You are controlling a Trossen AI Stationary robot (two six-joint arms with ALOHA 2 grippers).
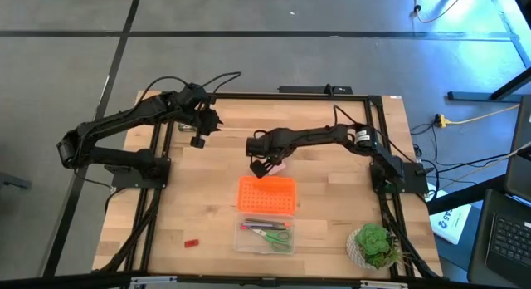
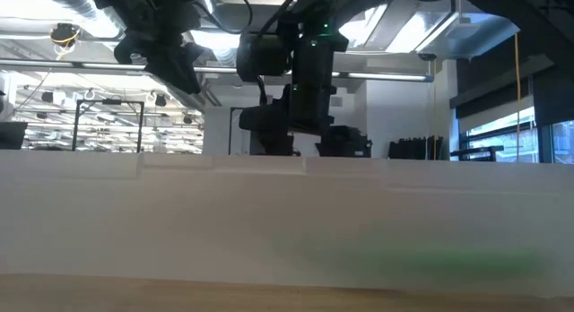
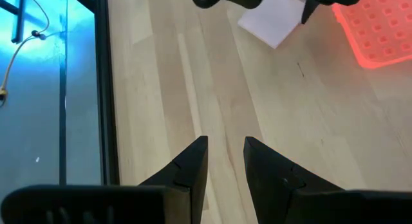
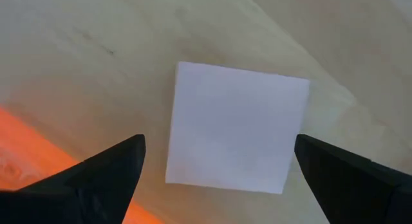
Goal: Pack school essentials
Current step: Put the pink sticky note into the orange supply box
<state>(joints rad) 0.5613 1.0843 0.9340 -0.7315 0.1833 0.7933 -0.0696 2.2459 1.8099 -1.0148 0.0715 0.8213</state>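
- The right gripper hangs over the middle of the light wooden table, its two dark fingers spread wide and holding nothing; they straddle the pale square paper pad, which lies flat on the wood below them and shows pinkish from above.
- That pad sits just beside the far edge of the orange perforated basket next to the clear plastic box, which stands toward the table's near edge.
- Inside the box lie the green-handled scissors and thin red and purple pencils. A tiny red block rests alone nearer the near-left corner.
- The left gripper waits raised over the far-left part of the table, its fingers narrowly apart and empty.
- A leafy green potted plant stands by the near-right corner.
- Risks, as I judge them: the pad is thin and flat, so the fingertips could scrape the wood and slide over it, or peel off only the top sheets.
- One finger hangs close to the basket; a descent that drifts that way could strike the basket and shove it.
- With no lid on the box, the pad has a way in.
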